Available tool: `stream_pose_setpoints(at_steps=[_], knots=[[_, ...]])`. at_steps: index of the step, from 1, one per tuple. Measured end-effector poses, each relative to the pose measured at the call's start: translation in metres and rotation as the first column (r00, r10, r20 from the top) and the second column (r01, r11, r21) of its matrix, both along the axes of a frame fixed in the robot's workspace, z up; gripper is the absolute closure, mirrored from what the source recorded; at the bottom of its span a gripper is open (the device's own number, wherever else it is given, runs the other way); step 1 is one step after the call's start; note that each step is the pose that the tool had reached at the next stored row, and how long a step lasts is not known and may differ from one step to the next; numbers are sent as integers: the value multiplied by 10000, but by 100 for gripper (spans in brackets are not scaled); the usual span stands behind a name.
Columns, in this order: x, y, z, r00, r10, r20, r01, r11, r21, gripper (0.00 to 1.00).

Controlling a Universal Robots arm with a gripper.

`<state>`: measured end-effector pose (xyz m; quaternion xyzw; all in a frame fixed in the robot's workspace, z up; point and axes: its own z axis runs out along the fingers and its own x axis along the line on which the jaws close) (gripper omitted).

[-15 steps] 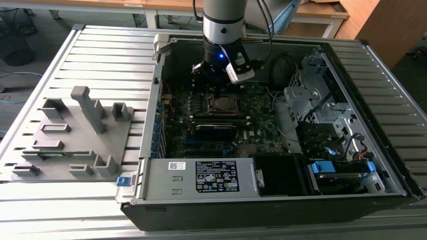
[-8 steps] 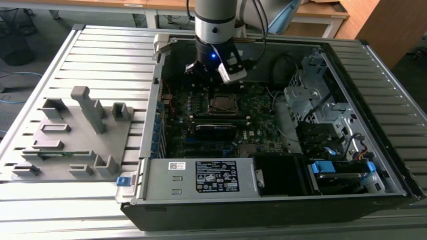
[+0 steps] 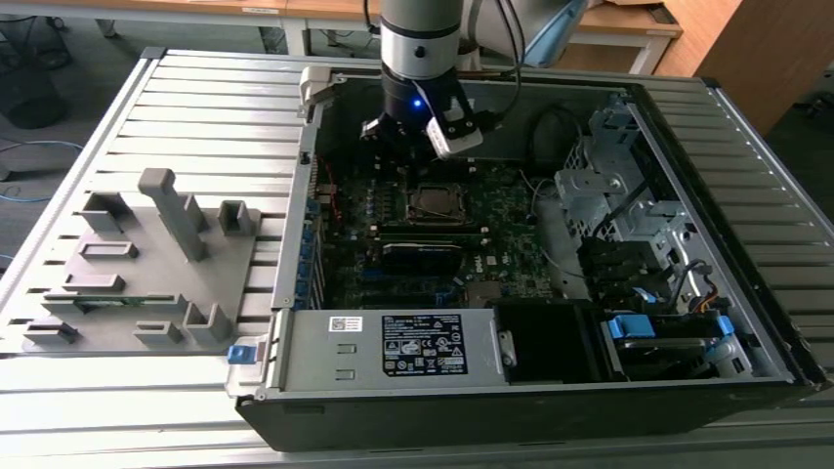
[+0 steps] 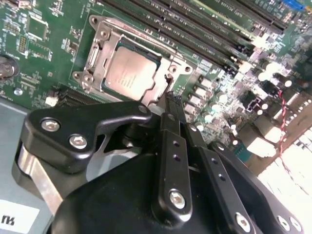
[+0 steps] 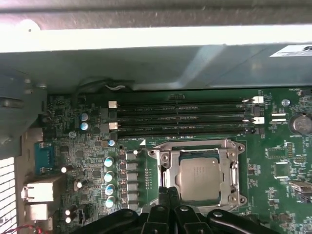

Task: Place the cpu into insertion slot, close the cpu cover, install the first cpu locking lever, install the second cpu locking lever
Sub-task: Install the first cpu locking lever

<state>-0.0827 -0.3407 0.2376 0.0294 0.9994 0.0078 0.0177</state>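
In the exterior view we see the tool (image 3: 414, 147) reaching down into an open computer case (image 3: 729, 244) that lies on a slatted bench (image 3: 195, 107). The insertion slot (image 3: 435, 202) sits on the board just beneath and ahead of the tool's tips, and a grey fixture tray (image 3: 144, 264) lies well off to the tool's side, outside the case. This view gives the layout but not the tool's tips. The second wrist view shows them: the tool (image 4: 173, 100) has its two slim black fingers (image 4: 169, 122) pressed together with nothing between them, their ends just at the socket's edge. Right beyond them the cpu (image 4: 130, 73) lies flat in the slot, its dull grey top showing through the cut-out of the silvery cpu cover (image 4: 97, 53), which lies down around it. The first wrist view adds the long memory slots (image 5: 185, 117) past the socket on the side away from the tool, with the cpu (image 5: 199, 178) squarely framed by the cover (image 5: 195, 145).
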Motion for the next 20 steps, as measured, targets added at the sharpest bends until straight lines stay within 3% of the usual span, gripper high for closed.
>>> stream_pose_setpoints(at_steps=[8, 12, 20], knots=[[0, 0, 159, 10000, 0, 0, 0, 10000, 0, 89], [-5, 0, 169, 10000, 1, 8, -1, 10000, 1, 89], [-178, 0, 168, 9999, 0, 169, 0, 10000, 0, 89]])
